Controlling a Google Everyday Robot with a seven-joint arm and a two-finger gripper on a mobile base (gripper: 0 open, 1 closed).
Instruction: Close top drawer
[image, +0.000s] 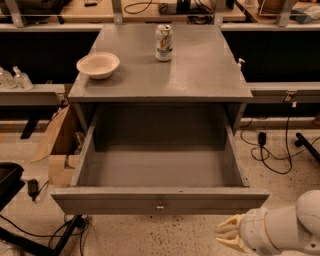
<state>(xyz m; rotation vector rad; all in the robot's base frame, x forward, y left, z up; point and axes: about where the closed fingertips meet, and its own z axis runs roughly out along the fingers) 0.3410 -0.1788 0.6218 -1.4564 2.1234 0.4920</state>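
Observation:
The top drawer (160, 200) is a wide grey drawer pulled fully out of the grey cabinet (160, 75). Its inside is empty, and a small round metal knob (160, 205) sits at the centre of its front panel. My gripper (231, 236) is at the bottom right, on the white arm (285, 227), below the drawer's front right corner. It is apart from the drawer and points left.
A cream bowl (98, 65) and a drink can (163, 43) stand on the cabinet top. A cardboard box (60, 150) sits left of the drawer. Cables (270, 150) lie on the floor at right. Bottles (15, 79) stand on a shelf at left.

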